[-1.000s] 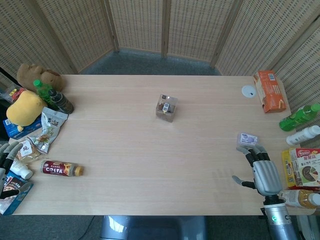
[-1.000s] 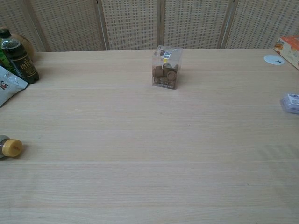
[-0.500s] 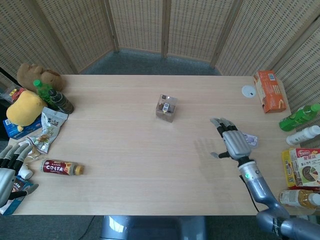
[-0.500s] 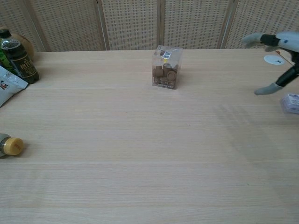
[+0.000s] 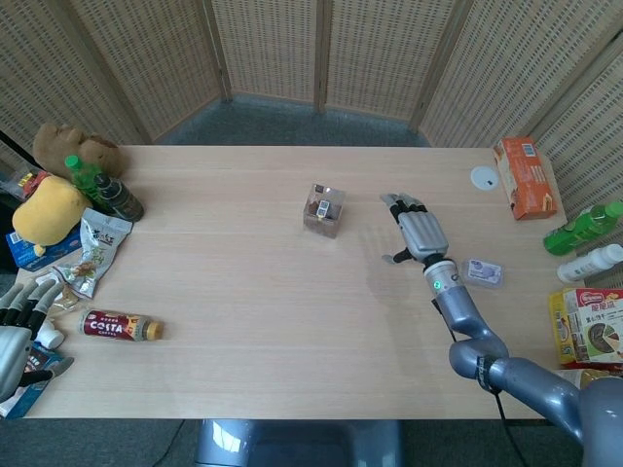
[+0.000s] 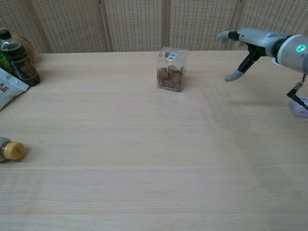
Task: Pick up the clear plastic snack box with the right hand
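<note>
The clear plastic snack box [image 5: 324, 210] [image 6: 172, 70] stands upright at the middle of the table, with brown snacks inside. My right hand [image 5: 416, 231] [image 6: 250, 41] hovers to its right, fingers spread and empty, a hand's width from the box. My left hand [image 5: 17, 331] shows at the table's front left corner, fingers apart, holding nothing; the chest view does not show it.
A Costa coffee bottle [image 5: 121, 327], snack bags [image 5: 93, 251], a dark bottle [image 5: 117, 197] [image 6: 19, 59] and plush toys [image 5: 54, 208] crowd the left edge. An orange carton [image 5: 526, 177], a white lid [image 5: 484, 177], a small packet [image 5: 484, 272], a green bottle [image 5: 581, 230] line the right.
My right hand has travelled from the front right of the table toward the middle, arriving just right of the snack box. The box has not moved. The left hand shifted slightly.
</note>
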Controlling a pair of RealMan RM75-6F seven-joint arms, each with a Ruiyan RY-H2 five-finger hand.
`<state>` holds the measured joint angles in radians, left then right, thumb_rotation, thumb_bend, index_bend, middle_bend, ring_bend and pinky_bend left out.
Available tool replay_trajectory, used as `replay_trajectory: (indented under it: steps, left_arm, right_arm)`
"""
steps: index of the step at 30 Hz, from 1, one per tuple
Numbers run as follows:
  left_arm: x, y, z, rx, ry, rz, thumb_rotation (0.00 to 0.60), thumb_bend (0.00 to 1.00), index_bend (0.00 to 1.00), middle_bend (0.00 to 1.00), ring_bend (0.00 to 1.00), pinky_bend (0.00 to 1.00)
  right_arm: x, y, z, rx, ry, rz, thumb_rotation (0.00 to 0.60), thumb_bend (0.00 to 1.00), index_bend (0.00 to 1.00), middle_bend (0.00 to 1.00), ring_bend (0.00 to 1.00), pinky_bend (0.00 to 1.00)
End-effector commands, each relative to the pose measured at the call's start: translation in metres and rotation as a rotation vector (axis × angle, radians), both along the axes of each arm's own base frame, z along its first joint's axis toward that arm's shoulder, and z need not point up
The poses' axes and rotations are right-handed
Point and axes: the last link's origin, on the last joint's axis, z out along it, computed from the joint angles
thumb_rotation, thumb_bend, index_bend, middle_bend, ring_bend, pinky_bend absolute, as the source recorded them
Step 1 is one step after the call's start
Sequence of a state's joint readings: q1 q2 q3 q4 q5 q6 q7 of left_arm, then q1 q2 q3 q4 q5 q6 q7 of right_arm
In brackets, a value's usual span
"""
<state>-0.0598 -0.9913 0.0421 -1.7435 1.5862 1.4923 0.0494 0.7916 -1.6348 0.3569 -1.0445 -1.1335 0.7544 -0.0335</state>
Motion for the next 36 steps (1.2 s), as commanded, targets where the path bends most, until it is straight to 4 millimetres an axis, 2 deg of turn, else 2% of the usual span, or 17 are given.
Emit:
replay_trajectory:
  steps: [1, 6, 14, 24, 31, 32, 33, 35, 36]
  left_arm:
    - [-0.001, 0.0, -0.002, -0.002, 0.006, 0.005, 0.6, 0.0, 0.0, 0.0, 0.0, 0.0]
    - [-0.002, 0.001, -0.007, -0.011, 0.022, 0.015, 0.6, 0.0, 0.0, 0.0, 0.0, 0.0]
    - [-0.003, 0.002, -0.01, -0.011, 0.038, 0.017, 0.6, 0.0, 0.0, 0.0, 0.0, 0.0]
    - [-0.004, 0.003, -0.013, -0.019, 0.044, 0.018, 0.6, 0.0, 0.0, 0.0, 0.0, 0.0]
    - [-0.002, 0.002, -0.012, -0.019, 0.038, 0.007, 0.6, 0.0, 0.0, 0.0, 0.0, 0.0]
    - [-0.002, 0.002, -0.012, -0.017, 0.035, 0.008, 0.6, 0.0, 0.0, 0.0, 0.0, 0.0]
    - [-0.002, 0.002, -0.011, -0.015, 0.033, 0.008, 0.6, 0.0, 0.0, 0.0, 0.0, 0.0]
    - [-0.002, 0.001, -0.01, -0.011, 0.032, 0.004, 0.6, 0.0, 0.0, 0.0, 0.0, 0.0]
    - [-0.002, 0.001, -0.01, -0.01, 0.032, 0.003, 0.6, 0.0, 0.0, 0.0, 0.0, 0.0]
  right_arm:
    - [0.018, -0.02, -0.017, 0.011, -0.023, -0.015, 0.6, 0.0, 0.0, 0.0, 0.0, 0.0]
    - [0.035, -0.034, -0.035, 0.018, 0.0, -0.003, 0.6, 0.0, 0.0, 0.0, 0.0, 0.0]
    - [0.051, -0.044, -0.062, 0.036, -0.022, -0.038, 0.6, 0.0, 0.0, 0.0, 0.0, 0.0]
    - [0.08, -0.046, -0.078, 0.049, -0.04, -0.002, 0.6, 0.0, 0.0, 0.0, 0.0, 0.0]
    - [0.084, -0.049, -0.087, 0.036, -0.02, -0.005, 0.6, 0.0, 0.0, 0.0, 0.0, 0.0]
    - [0.084, -0.048, -0.088, 0.026, -0.017, 0.005, 0.6, 0.0, 0.01, 0.04, 0.01, 0.02]
    - [0.084, -0.047, -0.088, 0.015, -0.016, 0.015, 0.6, 0.0, 0.05, 0.11, 0.06, 0.1]
    - [0.082, -0.046, -0.088, -0.011, -0.026, 0.029, 0.6, 0.0, 0.17, 0.32, 0.25, 0.32]
    - [0.081, -0.045, -0.087, -0.022, -0.035, 0.034, 0.6, 0.0, 0.22, 0.41, 0.33, 0.39]
